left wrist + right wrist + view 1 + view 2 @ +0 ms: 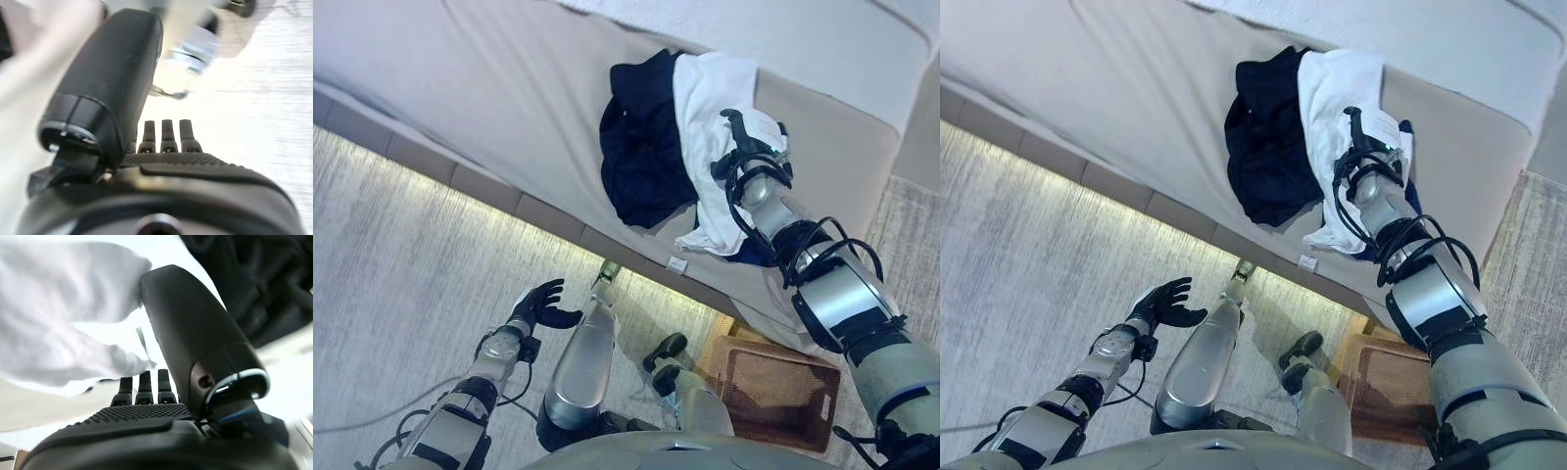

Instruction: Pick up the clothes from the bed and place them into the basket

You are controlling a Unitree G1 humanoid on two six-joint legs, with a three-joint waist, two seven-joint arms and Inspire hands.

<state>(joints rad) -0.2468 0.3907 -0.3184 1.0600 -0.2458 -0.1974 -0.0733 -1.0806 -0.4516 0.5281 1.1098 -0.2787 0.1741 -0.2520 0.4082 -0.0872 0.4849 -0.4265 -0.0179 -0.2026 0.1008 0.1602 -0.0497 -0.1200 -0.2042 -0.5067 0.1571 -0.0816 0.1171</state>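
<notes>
- I am in a bedroom, by the look of it: a wide bed (509, 88) with a beige sheet fills the far side before me.
- Dark and white clothes (675, 137) lie heaped on it.
- Pale grey carpet (401, 245) covers the floor on my left.
- A brown woven basket (778, 392) stands on the floor near my right.

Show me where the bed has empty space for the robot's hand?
The bed is bare from the dark clothes out to its far left end. It is crowded where the dark clothes and white garment pile together under the right hand. The basket on the floor looks empty.
</notes>
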